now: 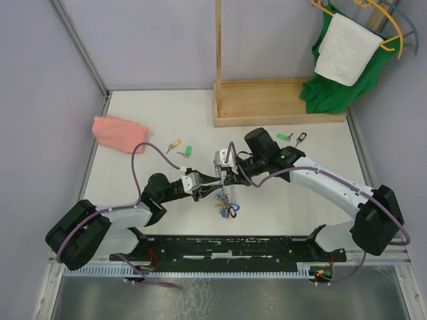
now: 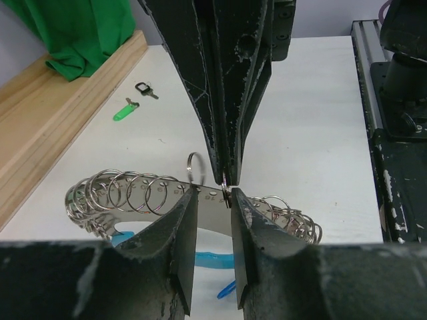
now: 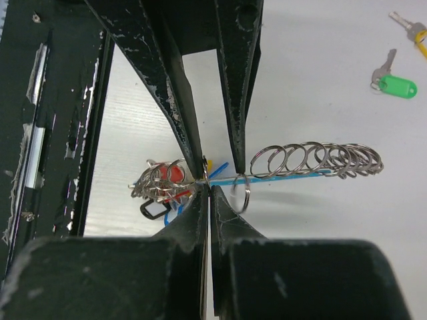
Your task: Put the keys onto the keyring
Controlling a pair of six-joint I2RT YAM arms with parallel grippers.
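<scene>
Pinching the keyring [image 3: 313, 160] at its fingertips, the right gripper [image 3: 208, 193] is pressed together; the band runs crosswise to both hands. The left gripper [image 2: 208, 200] straddles it, spread (no clamp evident). A loose green key [image 1: 189, 151] lies off the left gripper's left side, the nearer hand.

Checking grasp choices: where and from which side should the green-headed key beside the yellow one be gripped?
Probably the green plastic head, pinched across its narrow width from straight above: the key lies flat, the head is its broadest part, and the thin blade offers little purchase.
</scene>
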